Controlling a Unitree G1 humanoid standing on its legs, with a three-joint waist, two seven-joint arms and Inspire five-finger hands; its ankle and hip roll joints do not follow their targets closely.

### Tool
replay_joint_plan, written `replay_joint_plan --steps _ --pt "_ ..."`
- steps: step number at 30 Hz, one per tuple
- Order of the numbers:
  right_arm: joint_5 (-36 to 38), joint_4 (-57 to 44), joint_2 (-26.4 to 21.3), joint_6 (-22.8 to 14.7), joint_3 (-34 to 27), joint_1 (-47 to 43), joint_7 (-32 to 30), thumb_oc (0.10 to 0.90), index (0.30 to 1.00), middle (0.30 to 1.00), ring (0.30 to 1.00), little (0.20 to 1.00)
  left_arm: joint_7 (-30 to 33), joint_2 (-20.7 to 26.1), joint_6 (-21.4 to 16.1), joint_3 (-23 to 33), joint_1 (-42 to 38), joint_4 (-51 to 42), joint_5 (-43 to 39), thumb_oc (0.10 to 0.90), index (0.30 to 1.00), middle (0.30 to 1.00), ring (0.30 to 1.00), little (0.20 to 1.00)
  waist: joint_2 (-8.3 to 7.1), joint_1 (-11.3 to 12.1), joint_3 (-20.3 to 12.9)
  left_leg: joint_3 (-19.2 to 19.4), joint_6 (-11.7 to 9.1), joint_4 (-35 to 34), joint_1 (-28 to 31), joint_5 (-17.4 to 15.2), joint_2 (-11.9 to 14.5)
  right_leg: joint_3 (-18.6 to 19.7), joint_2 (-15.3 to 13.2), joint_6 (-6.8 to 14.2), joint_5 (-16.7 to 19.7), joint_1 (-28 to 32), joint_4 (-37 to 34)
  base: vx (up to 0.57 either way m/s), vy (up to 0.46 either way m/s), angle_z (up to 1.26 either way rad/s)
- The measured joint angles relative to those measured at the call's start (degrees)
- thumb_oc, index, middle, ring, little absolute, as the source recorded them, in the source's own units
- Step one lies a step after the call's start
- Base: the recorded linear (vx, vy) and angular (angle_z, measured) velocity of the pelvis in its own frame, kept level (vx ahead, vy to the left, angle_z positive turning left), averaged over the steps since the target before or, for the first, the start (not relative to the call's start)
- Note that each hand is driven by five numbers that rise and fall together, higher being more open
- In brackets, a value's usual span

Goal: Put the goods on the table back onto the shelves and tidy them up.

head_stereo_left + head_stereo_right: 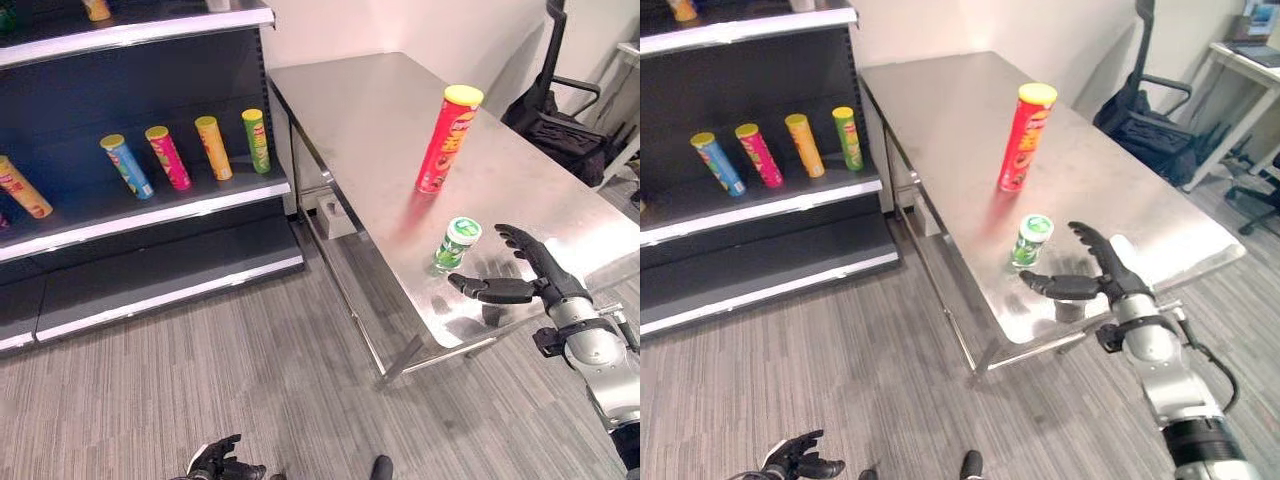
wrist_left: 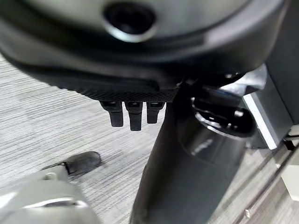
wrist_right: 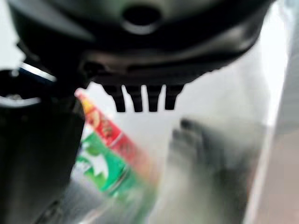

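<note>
A tall red can with a yellow lid (image 1: 448, 139) stands upright in the middle of the steel table (image 1: 370, 110). A short green can with a white lid (image 1: 456, 244) stands nearer the table's front edge. My right hand (image 1: 532, 271) hovers open just right of the green can, thumb stretched toward it, not touching. In the right wrist view the green can (image 3: 105, 170) and the red can (image 3: 105, 128) sit close past the fingers (image 3: 140, 100). My left hand (image 1: 218, 462) hangs low over the floor, fingers spread open.
A dark shelf unit (image 1: 150, 205) stands left of the table. Several upright cans line its middle shelf: blue (image 1: 126, 166), pink (image 1: 167, 157), yellow (image 1: 212, 147), green (image 1: 256, 140), orange (image 1: 22, 187). An office chair with a black bag (image 1: 555, 130) stands behind the table.
</note>
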Motion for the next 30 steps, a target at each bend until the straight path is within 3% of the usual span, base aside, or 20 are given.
replay_joint_plan --steps 10,11,12,28,30 --pt "-0.9 1.0 0.0 0.0 1.7 -3.2 -0.2 0.8 0.9 0.9 0.9 0.9 0.2 0.1 0.0 0.6 1.2 0.0 0.0 0.8 0.9 0.9 0.9 0.9 0.21 1.7 0.0 -1.8 0.0 0.7 -0.5 0.0 -0.1 -1.6 -0.2 0.1 -0.3 0.5 0.0 0.01 -0.003 0.1" --pt "-1.3 1.4 0.0 0.0 2.0 -3.3 -0.3 0.538 0.507 0.507 0.507 0.507 0.2 0.1 0.0 0.6 1.2 0.0 0.0 0.8 0.9 0.9 0.9 0.9 0.22 1.7 0.0 -1.9 0.0 0.7 -0.6 0.0 -0.1 -1.6 -0.2 0.1 -0.3 0.6 0.0 0.0 0.0 0.0" --pt "-1.7 1.6 0.0 0.0 2.1 -3.3 -0.4 0.4 0.3 0.3 0.3 0.3 0.2 0.1 0.0 0.6 1.2 0.0 0.0 0.8 0.9 0.9 0.9 0.9 0.23 1.7 0.0 -1.9 0.0 0.7 -0.7 0.0 -0.1 -1.6 -0.2 0.2 -0.3 0.7 0.0 0.0 0.0 0.0" --pt "-2.6 1.5 0.0 0.0 1.9 -3.4 -1.7 0.4 0.3 0.3 0.3 0.3 0.4 0.1 0.0 0.8 1.3 0.0 0.2 0.8 0.9 0.9 0.9 0.9 0.38 1.2 -0.1 -2.9 -0.1 0.9 -0.8 0.1 -0.1 -2.8 -0.3 0.2 -0.4 0.9 0.0 0.0 -0.004 0.03" --pt "-2.8 1.1 0.0 0.0 -1.1 -2.3 -1.8 0.4 0.3 0.3 0.3 0.3 0.4 0.1 0.0 1.2 1.4 -0.1 1.6 0.8 0.9 0.9 0.9 0.9 0.53 0.8 -0.2 -2.9 -0.1 0.9 -0.6 0.1 0.0 -2.7 -0.3 0.2 -0.4 1.1 0.0 -0.01 -0.045 -0.02"
